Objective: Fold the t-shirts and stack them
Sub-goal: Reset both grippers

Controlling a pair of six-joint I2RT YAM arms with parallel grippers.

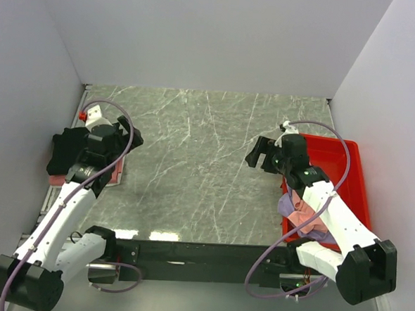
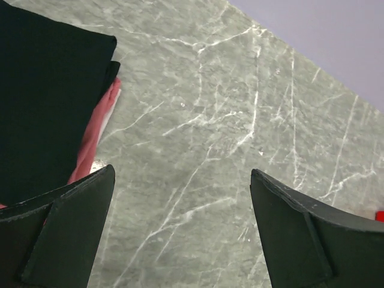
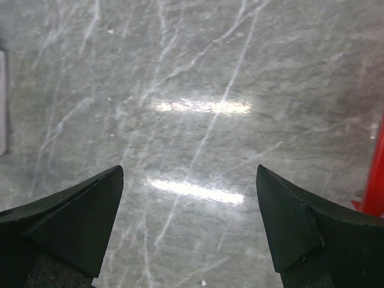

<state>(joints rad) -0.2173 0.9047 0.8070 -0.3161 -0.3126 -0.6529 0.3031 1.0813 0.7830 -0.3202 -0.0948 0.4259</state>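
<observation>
A folded black t-shirt lies on a salmon-red t-shirt in a stack at the table's left edge. In the left wrist view the black shirt fills the upper left, with the salmon-red one showing under its edge. A pink t-shirt and a lavender t-shirt lie crumpled in the red bin, partly under the right arm. My left gripper is open and empty, just right of the stack. My right gripper is open and empty over bare marble, left of the bin.
The red plastic bin stands at the table's right side; its edge shows in the right wrist view. A small red part sits at the far left corner. White walls enclose the grey marble table on three sides.
</observation>
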